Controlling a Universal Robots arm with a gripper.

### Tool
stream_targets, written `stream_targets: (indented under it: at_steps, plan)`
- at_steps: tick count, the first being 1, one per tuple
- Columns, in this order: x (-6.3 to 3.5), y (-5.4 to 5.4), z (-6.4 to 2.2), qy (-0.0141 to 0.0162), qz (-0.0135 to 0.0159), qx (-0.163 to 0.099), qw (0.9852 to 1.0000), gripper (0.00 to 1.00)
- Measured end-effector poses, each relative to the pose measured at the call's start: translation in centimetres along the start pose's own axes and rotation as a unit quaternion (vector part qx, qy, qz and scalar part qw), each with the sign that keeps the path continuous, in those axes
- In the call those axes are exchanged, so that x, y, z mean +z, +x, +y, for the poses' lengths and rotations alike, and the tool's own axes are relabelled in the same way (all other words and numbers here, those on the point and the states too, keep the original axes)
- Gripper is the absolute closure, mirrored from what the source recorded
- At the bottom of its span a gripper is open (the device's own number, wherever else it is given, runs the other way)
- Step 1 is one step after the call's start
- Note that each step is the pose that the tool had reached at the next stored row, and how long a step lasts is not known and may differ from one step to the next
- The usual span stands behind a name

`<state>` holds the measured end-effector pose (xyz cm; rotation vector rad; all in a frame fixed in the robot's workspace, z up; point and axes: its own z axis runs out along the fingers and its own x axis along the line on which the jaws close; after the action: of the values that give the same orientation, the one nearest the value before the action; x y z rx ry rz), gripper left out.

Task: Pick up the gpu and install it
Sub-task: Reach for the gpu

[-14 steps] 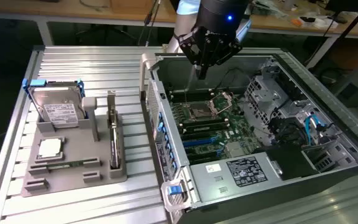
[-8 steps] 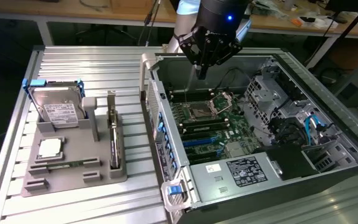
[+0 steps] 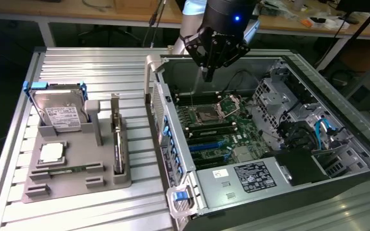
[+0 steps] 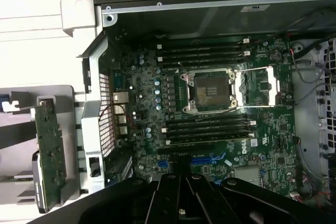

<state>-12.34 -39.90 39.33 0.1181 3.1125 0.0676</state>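
**Q:** Item one, the tool?

**A:** Tool [image 3: 207, 76]: fingers pressed together, nothing gripped. It is hung over the open computer case [image 3: 178, 79], above the motherboard [image 3: 214, 130] and apart from it. From the wrist camera, the open processor socket [image 4: 210, 90] is seen on the board below.

**Q:** Item two, the gpu?

**A:** Gpu [image 3: 116, 144]: a thin dark card, stood on its long edge in a slot of the grey holder [image 3: 75, 185]. It is kept outside the case, just beside the case's side wall, towards the exterior view's left. It is well apart from the tool and is not touched by it. In the wrist view its green component face [image 4: 51, 156] is shown.

**Q:** Other holder contents?

**A:** Hard drive [image 3: 59, 113]: silver, white label, blue frame, propped upright at the holder's far end. Memory stick [image 3: 66, 169]: narrow, green, laid flat near the front.

**Q:** Surroundings?

**A:** Desk [image 3: 88, 67]: ribbed metal top, on which both holder and case are carried. Power supply [image 3: 249, 175]: labelled box, mounted at the case's near end.
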Motion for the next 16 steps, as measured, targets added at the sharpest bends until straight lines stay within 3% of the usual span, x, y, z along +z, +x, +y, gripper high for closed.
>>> stream_targets:
  at_steps: [16]
  plan:
    - [-0.08, 2.9, -0.21, -0.0002, 0.0000, 0.000, 1.0000, 0.89]
